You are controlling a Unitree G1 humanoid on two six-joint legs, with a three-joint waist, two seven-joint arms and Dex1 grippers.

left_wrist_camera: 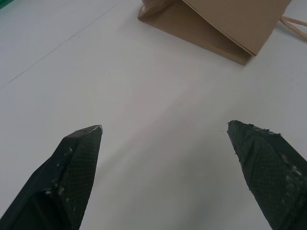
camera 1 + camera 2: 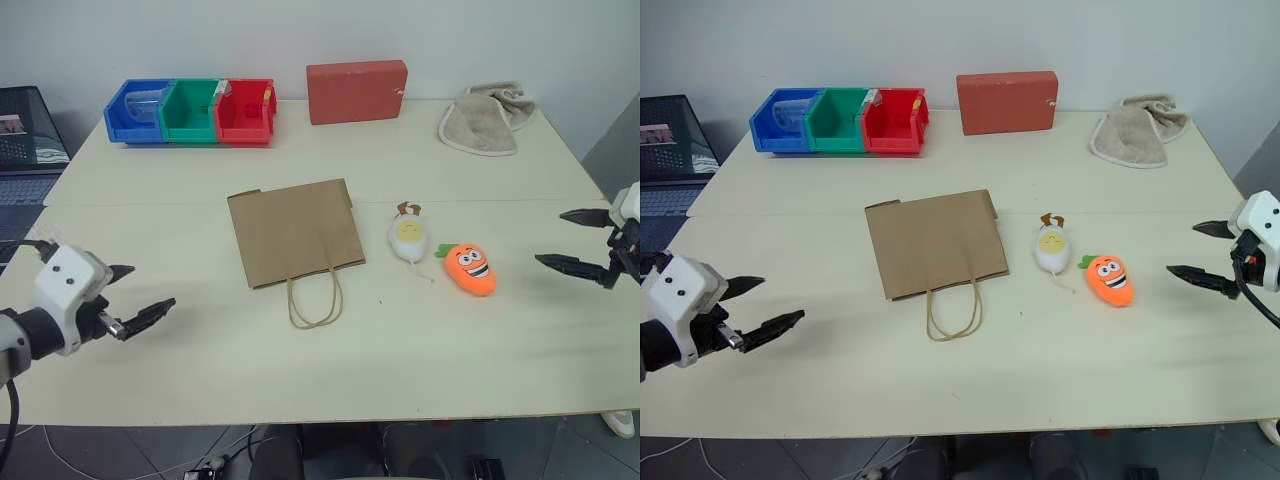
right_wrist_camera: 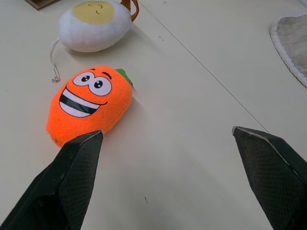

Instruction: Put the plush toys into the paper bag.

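Right gripper [image 2: 575, 242]: fingers spread, empty, beside carrot toy [image 2: 470, 268], nearer arm. Egg toy [image 2: 408, 237] between carrot and flat paper bag [image 2: 294, 231]. Left gripper [image 2: 128, 297]: spread, empty, left of bag.

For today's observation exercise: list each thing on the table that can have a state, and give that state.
Paper bag: lying flat, handles toward the robot.
Carrot toy: on the table, outside the bag.
Egg toy: on the table, beside the bag.
Left claw: open, empty.
Right claw: open, empty.
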